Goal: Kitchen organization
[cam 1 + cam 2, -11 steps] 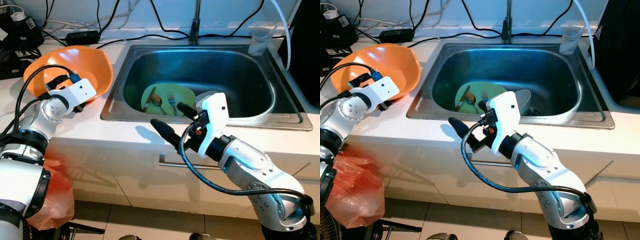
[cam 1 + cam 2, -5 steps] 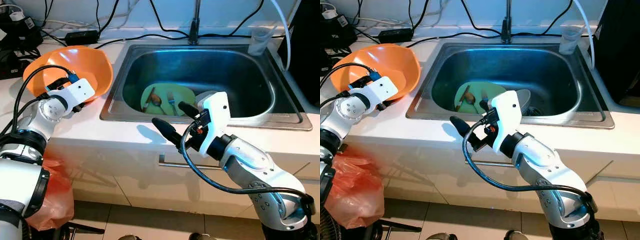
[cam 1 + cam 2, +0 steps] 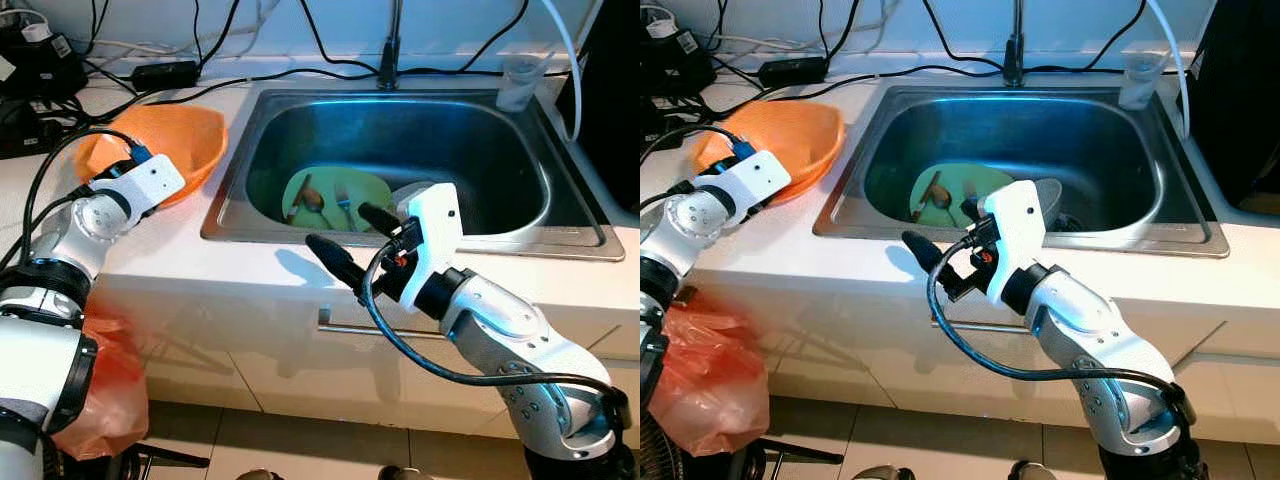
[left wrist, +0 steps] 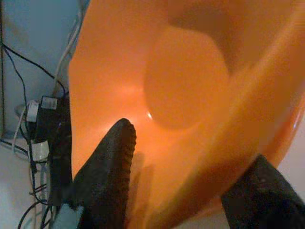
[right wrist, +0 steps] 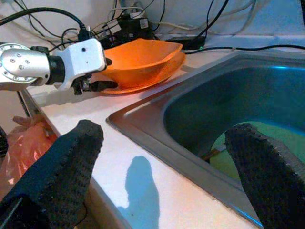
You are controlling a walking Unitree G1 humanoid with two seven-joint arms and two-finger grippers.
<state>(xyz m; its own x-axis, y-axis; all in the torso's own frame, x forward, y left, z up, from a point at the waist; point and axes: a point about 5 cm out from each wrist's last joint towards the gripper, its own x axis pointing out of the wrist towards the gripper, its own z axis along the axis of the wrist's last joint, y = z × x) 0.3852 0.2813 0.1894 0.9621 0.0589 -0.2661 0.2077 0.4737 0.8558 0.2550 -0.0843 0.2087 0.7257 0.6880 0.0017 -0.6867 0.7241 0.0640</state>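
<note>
White counter [image 3: 250, 265] with a steel sink [image 3: 400, 110] sunk into it, cables [image 3: 150, 75] along the back wall, left gripper [image 5: 97, 78] open around the rim of the orange bowl [image 3: 170, 140] left of the sink, right gripper [image 3: 345, 240] spread wide over the front edge, green plate [image 3: 335, 195] in the basin.

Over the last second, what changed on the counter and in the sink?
The orange bowl went from sitting flat on the counter to being tipped, its near side raised, with the left gripper open around its near rim. The right gripper, jaws open, crept slightly toward the sink. The green plate with its utensils and the clear cup stayed put.
</note>
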